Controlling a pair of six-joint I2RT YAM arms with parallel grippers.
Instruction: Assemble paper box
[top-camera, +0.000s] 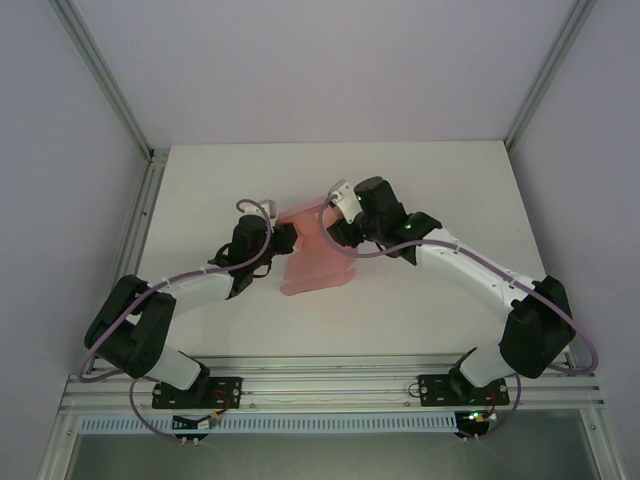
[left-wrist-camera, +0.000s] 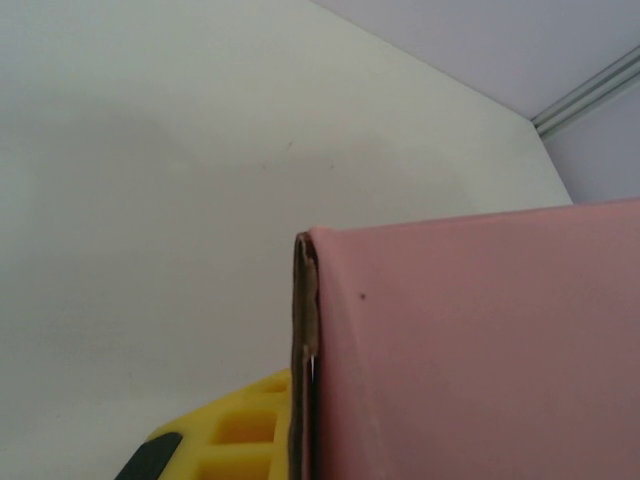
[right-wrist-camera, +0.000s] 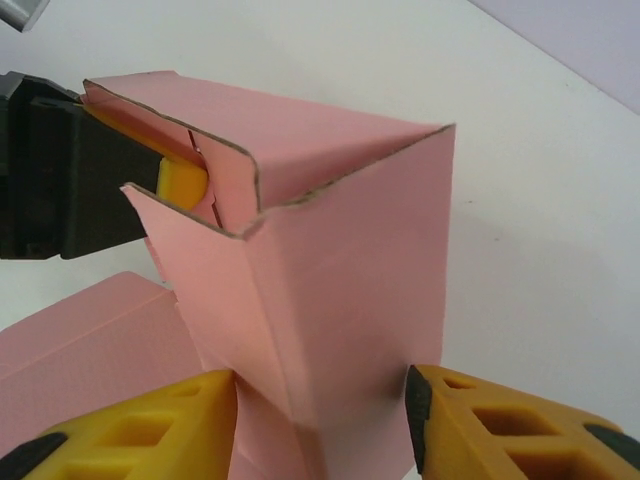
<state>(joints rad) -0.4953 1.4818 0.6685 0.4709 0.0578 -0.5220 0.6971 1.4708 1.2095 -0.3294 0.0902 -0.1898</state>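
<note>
- R gripper (right-wrist-camera: 320, 395) fingers (right-wrist-camera: 150, 430), yellow, sit at bottom edge of right wrist view. Jaws apart, one finger each side of box (right-wrist-camera: 330, 260) lower part.
- Both fingers lie at the card. Can't tell whether they press it or only flank it.
- Box: pale pink card, part-folded. Main part stands upright as an open sleeve w/ uneven top edge; one flap bends inward at top-left corner.
- L gripper (right-wrist-camera: 190, 175) enters from left of same view, black body w/ yellow pad. Jaws together, clamped on box top-left flap.
- Further pink panel lies low at lower left, behind R gripper's left-hand finger. Its join to the sleeve is hidden.
- Left wrist view: pink wall takes lower right. Its raw brown cut edge runs vertical, just beside L finger (left-wrist-camera: 240, 435).
- Top view: box sits mid-table (top-camera: 450, 190), between the two grippers. L gripper is at its left side, R gripper at its far-right corner.
- Same view: flat part of card spreads toward near side, held above table surface.
- Both arms bend inward toward table centre; bases at near edge, well apart.
- Table: white, matte.
</note>
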